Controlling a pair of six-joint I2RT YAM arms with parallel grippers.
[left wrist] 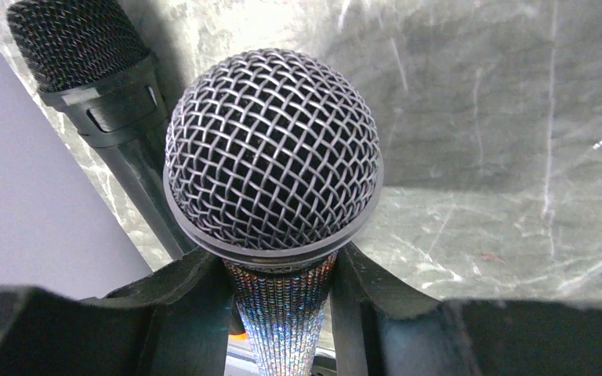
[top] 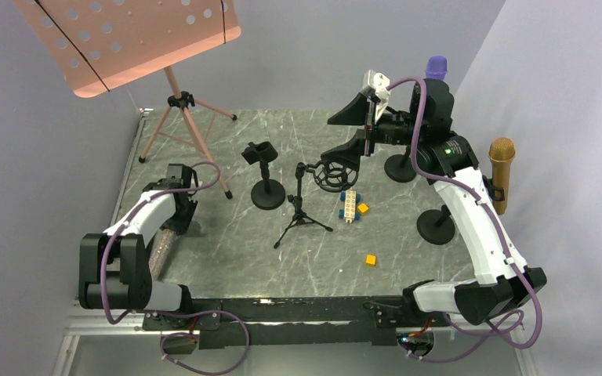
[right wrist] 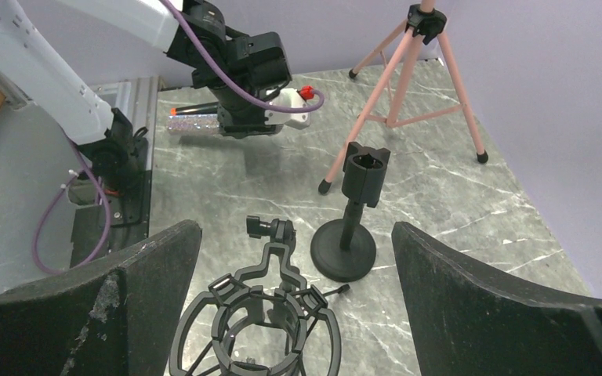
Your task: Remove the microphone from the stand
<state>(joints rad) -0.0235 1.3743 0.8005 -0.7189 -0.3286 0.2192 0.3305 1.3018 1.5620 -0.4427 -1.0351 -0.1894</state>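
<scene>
My left gripper (left wrist: 282, 270) is shut on a microphone with a silver mesh head (left wrist: 273, 149) and a glittery body. It holds the microphone low over the table's left edge (top: 161, 249); the microphone also shows in the right wrist view (right wrist: 192, 124). The small black clip stand (top: 265, 176) stands empty mid-table, also visible in the right wrist view (right wrist: 357, 207). My right gripper (top: 357, 133) is open and empty, hovering above the black shock-mount tripod (right wrist: 259, 321).
A black microphone (left wrist: 86, 55) lies beside the held one at the left edge. A pink music stand (top: 180, 102) is at the back left. Purple (top: 436, 68) and gold (top: 502, 168) microphones stand at the right. Toy bricks (top: 350, 205) lie mid-table.
</scene>
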